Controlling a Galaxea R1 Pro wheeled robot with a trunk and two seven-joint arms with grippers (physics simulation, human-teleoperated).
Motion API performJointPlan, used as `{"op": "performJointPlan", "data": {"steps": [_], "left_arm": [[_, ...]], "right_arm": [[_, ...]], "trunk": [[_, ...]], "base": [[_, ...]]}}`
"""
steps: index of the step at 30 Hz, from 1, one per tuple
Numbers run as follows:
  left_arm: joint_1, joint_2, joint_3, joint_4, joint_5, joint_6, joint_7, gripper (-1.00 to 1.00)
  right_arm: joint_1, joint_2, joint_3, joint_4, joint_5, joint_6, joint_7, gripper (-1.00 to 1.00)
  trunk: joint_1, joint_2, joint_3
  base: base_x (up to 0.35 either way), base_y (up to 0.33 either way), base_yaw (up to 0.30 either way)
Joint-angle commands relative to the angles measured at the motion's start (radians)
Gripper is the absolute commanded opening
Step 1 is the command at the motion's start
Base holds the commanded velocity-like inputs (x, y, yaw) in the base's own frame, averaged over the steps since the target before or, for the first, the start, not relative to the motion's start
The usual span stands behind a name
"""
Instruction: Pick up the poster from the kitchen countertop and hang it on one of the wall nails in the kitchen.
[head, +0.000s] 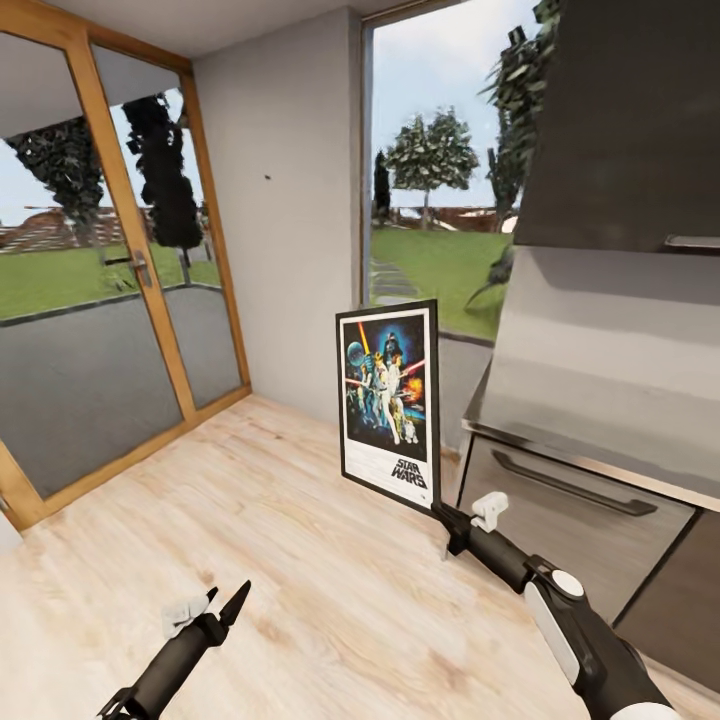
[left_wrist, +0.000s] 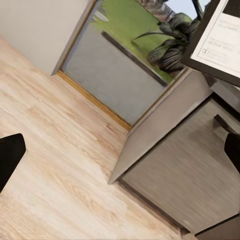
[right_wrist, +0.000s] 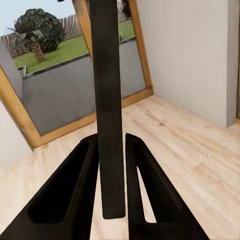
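The poster hangs upright in the air over the wood floor, its Star Wars picture facing me. My right gripper is shut on its lower right corner; in the right wrist view both fingers press the dark frame edge. A small dark nail sticks out of the grey wall, up and left of the poster. The grey kitchen countertop lies to the right, behind the poster. My left gripper is low at the left, open and empty, its fingers spread wide. A poster corner also shows.
A wood-framed glass door fills the left side, and a tall window stands right of the grey wall. Dark cabinets with a drawer handle sit under the countertop, an upper cabinet above. A plant stands outside the window.
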Motion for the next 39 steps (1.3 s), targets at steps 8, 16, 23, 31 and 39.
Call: {"op": "performJointPlan", "data": {"steps": [8,16,23,31,39], "left_arm": [[-0.002,0.001,-0.006,0.001,0.011,-0.006,-0.003,1.0],[-0.002,0.001,-0.006,0.001,0.011,-0.006,-0.003,1.0],[-0.002,0.001,-0.006,0.001,0.011,-0.006,-0.003,1.0],[-0.002,0.001,-0.006,0.001,0.011,-0.006,-0.003,1.0],[-0.002,0.001,-0.006,0.001,0.011,-0.006,-0.003,1.0]], "right_arm": [[-0.001,0.0,0.003,0.001,-0.007,-0.003,0.001,-1.0],[-0.001,0.0,0.003,0.001,-0.007,-0.003,0.0,-1.0],[-0.001,0.0,0.003,0.0,-0.007,-0.003,0.0,-1.0],[-0.001,0.0,0.004,-0.001,-0.007,-0.003,0.0,-1.0],[-0.001,0.001,0.004,-0.001,-0.005,-0.004,-0.001,-1.0]], "trunk": [[0.001,-0.002,-0.002],[0.001,-0.002,-0.002],[0.001,-0.002,-0.002],[0.001,-0.002,-0.002],[0.001,-0.002,-0.002]], "base": [[0.267,0.259,0.0],[0.266,0.263,0.0],[0.254,0.279,0.0],[0.244,0.291,0.0],[0.235,0.299,0.0]]}}
